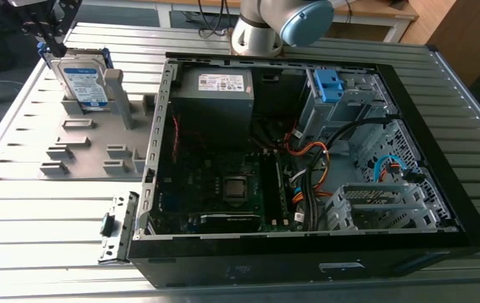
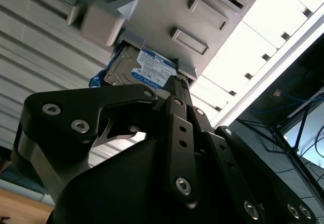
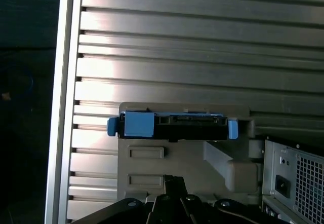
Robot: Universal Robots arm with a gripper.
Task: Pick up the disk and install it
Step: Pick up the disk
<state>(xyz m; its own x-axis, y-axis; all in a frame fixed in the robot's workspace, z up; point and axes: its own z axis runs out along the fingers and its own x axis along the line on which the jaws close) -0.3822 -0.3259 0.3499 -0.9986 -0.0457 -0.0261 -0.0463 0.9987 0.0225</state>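
Disk [image 1: 84, 79]: stands upright on its short edge in a slot at the far end of a grey fixture, with its white-and-blue label showing and the blue caddy framing its edges.
Disk in the wrist views: the second wrist view shows the label side [image 2: 147, 72]; the first wrist view shows the thin top edge with blue caddy tabs at both ends [image 3: 172, 125].
Fixture [image 1: 96, 145]: a flat grey tray with several raised holders, lying on the ribbed metal tabletop [image 1: 38, 214] at the exterior view's left.
End effector [image 1: 54, 48]: hangs directly over the disk's upper edge, very close to it; I cannot tell whether it is open, closed or in contact.
Computer case [image 1: 307, 265]: lies open just beside the fixture, at the exterior view's right.
Inside the case: a grey power supply [image 1: 215, 95] and a bare blue bracket [image 1: 328, 85].
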